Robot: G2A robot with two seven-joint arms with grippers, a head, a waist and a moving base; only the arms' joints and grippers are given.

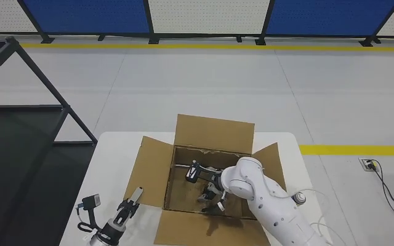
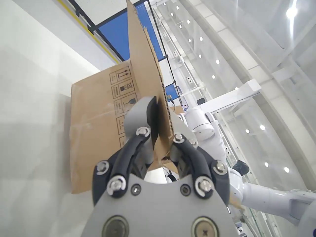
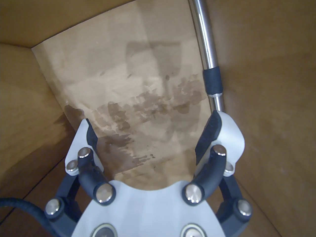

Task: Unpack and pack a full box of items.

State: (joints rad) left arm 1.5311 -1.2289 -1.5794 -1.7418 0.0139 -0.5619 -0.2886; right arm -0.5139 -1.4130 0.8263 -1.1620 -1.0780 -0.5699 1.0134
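Observation:
An open cardboard box (image 1: pixel 214 132) stands on the white table (image 1: pixel 114 163). My right gripper (image 1: pixel 209 202) is down inside it. In the right wrist view that gripper (image 3: pixel 151 119) is open over the stained box floor (image 3: pixel 111 62), with nothing between its fingers. A shiny metal rod (image 3: pixel 201 25) with a black band lies along the box wall, and its end sits beside one fingertip (image 3: pixel 217 122). My left gripper (image 1: pixel 134 200) is at the box's left side. In its own view it (image 2: pixel 160 110) is shut on the edge of the raised flap (image 2: pixel 143 57).
A black metal rack (image 1: pixel 37 123) stands off the table's left side. Bare table shows left of the box. The box's printed outer side (image 2: pixel 93 124) is close to the left gripper. Blue panels (image 1: pixel 86 15) line the far end of the floor.

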